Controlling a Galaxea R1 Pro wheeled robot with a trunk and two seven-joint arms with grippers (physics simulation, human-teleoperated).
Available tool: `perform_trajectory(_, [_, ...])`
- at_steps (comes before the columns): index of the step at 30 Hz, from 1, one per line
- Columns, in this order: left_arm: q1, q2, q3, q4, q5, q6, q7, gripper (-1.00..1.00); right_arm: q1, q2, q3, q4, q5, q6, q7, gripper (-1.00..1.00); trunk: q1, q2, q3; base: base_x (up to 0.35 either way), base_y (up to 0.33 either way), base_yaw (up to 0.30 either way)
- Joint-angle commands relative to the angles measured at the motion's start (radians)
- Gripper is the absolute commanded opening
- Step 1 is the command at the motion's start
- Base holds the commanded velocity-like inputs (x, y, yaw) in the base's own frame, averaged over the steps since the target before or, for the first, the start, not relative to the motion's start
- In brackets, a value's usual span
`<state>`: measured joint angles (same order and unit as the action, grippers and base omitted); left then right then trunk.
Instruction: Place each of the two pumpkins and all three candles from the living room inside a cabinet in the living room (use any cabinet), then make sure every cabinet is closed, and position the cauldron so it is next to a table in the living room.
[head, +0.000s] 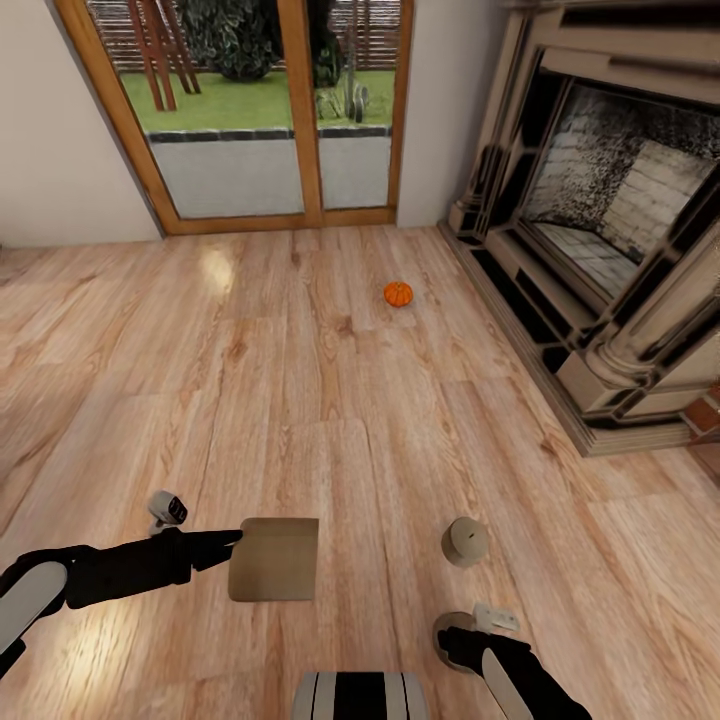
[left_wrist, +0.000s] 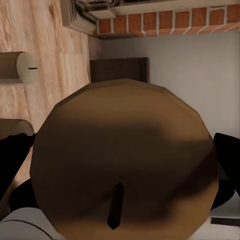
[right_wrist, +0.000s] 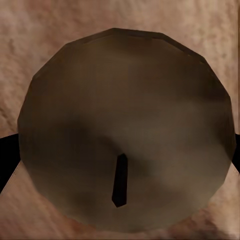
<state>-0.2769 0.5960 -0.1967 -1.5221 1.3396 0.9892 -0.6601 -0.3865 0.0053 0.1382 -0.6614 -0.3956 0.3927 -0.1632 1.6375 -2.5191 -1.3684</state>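
One small orange pumpkin (head: 398, 293) sits on the wood floor ahead, near the fireplace. My left gripper (head: 240, 545) is shut on a tan candle (head: 273, 558) held sideways above the floor. That candle's round top and dark wick (left_wrist: 120, 165) sit between the dark fingers (left_wrist: 227, 155). My right gripper (head: 458, 632) points down and is shut on a second candle (right_wrist: 125, 130), its top facing the wrist camera. A third candle (head: 465, 541) stands loose on the floor just beyond my right hand, and it shows again (left_wrist: 20, 67) from the left wrist. A dark-brown wood piece (left_wrist: 119, 70) against the wall looks like the cabinet.
A large stone fireplace (head: 600, 250) with a raised hearth fills the right side. A wood-framed glass door (head: 270, 110) to the garden stands straight ahead. Brick edging (left_wrist: 165, 22) runs along the wall. Open floor lies between me and the pumpkin.
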Motion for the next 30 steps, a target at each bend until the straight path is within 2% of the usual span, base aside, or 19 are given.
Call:
perform_trajectory(1, [-0.001,0.001,-0.001,0.0,0.001,0.003,-0.003,-1.0,0.0,-0.001,0.004,-0.002,-0.011,0.003,-0.01,-1.0,-0.001,0.0,0.003,0.0,0.0,0.0])
perform_trajectory(17, [-0.001,-0.008,-0.009,0.0,-0.007,0.001,0.002,-1.0,0.0,-0.001,0.004,-0.004,-0.014,0.009,-0.01,-1.0,-0.008,0.004,0.065,0.0,0.0,0.0])
perform_trajectory(22, [-0.001,-0.014,-0.013,0.0,-0.063,0.0,0.004,-1.0,0.0,-0.002,0.002,-0.009,-0.019,0.026,-0.009,-1.0,-0.01,0.005,0.084,0.0,0.0,0.0])
perform_trajectory(24, [-0.001,-0.021,-0.013,0.0,-0.119,-0.001,0.005,-1.0,0.0,-0.002,-0.001,-0.015,-0.02,0.058,-0.009,-1.0,-0.011,0.005,0.092,0.0,0.0,0.0])
perform_trajectory(26, [-0.001,-0.031,-0.013,0.0,-0.15,-0.001,0.006,-1.0,0.0,-0.002,-0.001,-0.019,-0.02,0.08,-0.009,-1.0,-0.012,0.006,0.1,0.0,0.0,0.0])
perform_trajectory(28, [-0.003,-0.039,-0.013,0.001,-0.167,-0.001,0.007,-1.0,0.0,-0.002,-0.002,-0.022,-0.02,0.093,-0.009,-1.0,-0.013,0.006,0.108,0.0,0.0,0.0])
perform_trajectory(30, [-0.006,-0.043,-0.013,0.002,-0.171,0.0,0.039,-1.0,0.0,-0.002,-0.003,-0.022,-0.021,0.098,-0.008,-1.0,-0.014,0.007,0.115,0.0,0.0,0.0])
